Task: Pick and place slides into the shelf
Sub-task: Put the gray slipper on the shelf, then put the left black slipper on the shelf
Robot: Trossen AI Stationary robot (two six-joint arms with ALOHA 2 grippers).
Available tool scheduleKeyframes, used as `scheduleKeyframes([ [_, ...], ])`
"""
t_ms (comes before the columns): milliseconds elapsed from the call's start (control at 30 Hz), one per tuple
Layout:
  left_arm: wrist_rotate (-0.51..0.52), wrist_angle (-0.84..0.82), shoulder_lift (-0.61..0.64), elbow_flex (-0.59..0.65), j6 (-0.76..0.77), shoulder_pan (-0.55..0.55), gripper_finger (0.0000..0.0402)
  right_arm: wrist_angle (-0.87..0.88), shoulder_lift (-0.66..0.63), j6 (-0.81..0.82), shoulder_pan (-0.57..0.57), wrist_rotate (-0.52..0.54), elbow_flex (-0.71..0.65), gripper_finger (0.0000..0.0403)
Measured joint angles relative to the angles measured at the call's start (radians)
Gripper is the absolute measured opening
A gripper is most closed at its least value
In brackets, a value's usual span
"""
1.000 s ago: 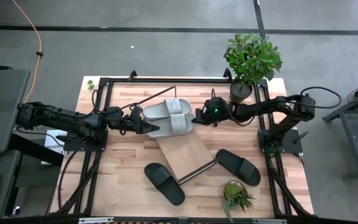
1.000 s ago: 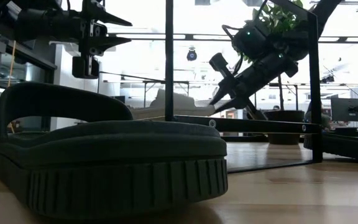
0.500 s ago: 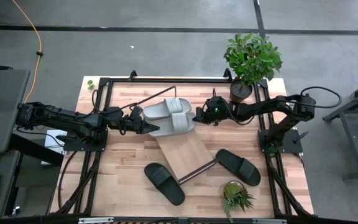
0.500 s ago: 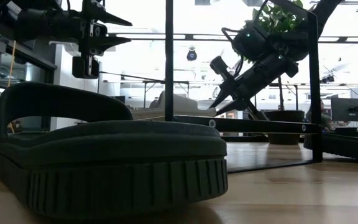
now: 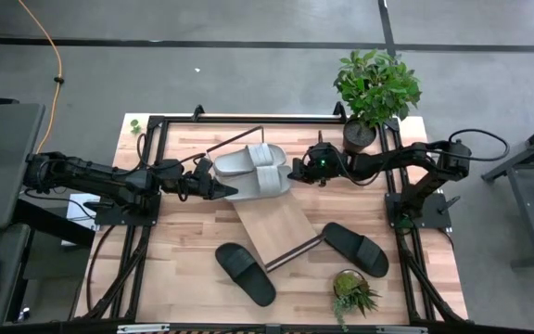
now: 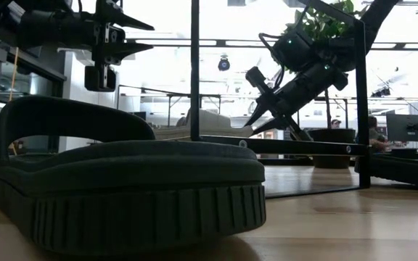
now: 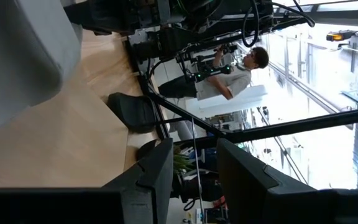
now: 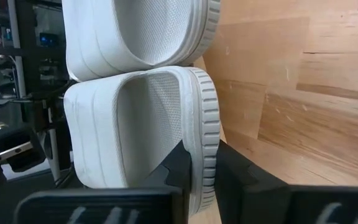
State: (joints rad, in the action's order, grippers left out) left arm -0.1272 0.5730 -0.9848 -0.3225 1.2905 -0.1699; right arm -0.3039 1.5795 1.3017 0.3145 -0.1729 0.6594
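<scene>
The right gripper (image 8: 202,171) is seen closed around the sole edge of one grey slide (image 5: 269,176), which lies beside the other grey slide (image 5: 235,167) on the far end of the shelf (image 5: 276,227). The left gripper (image 5: 219,188) is held partly open, empty, just beside them. Two black slides (image 5: 245,272) (image 5: 355,248) are left on the table (image 5: 170,269), so roughly half is judged done.
</scene>
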Motion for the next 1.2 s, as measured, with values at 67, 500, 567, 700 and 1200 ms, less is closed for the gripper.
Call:
scheduleKeyframes([
  [67, 0.000, 0.000, 0.000, 0.000, 0.000, 0.000, 0.0113, 0.000, 0.000, 0.000, 0.000, 0.004, 0.000, 0.0052],
  [500, 0.000, 0.000, 0.000, 0.000, -0.001, 0.000, 0.0113, 0.006, 0.000, 0.000, 0.000, 0.100, 0.000, 0.0119],
  [567, 0.000, 0.000, 0.000, 0.000, -0.001, 0.000, 0.0113, 0.007, 0.000, -0.001, 0.000, 0.116, 0.000, 0.0120],
  [700, -0.005, 0.000, 0.000, 0.000, -0.001, 0.000, 0.0113, 0.007, -0.001, -0.016, 0.000, 0.154, 0.000, 0.0120],
  [1200, -0.333, -0.031, 0.000, 0.000, -0.025, 0.000, 0.0113, 0.009, -0.044, -0.102, 0.000, 0.247, 0.000, 0.0119],
])
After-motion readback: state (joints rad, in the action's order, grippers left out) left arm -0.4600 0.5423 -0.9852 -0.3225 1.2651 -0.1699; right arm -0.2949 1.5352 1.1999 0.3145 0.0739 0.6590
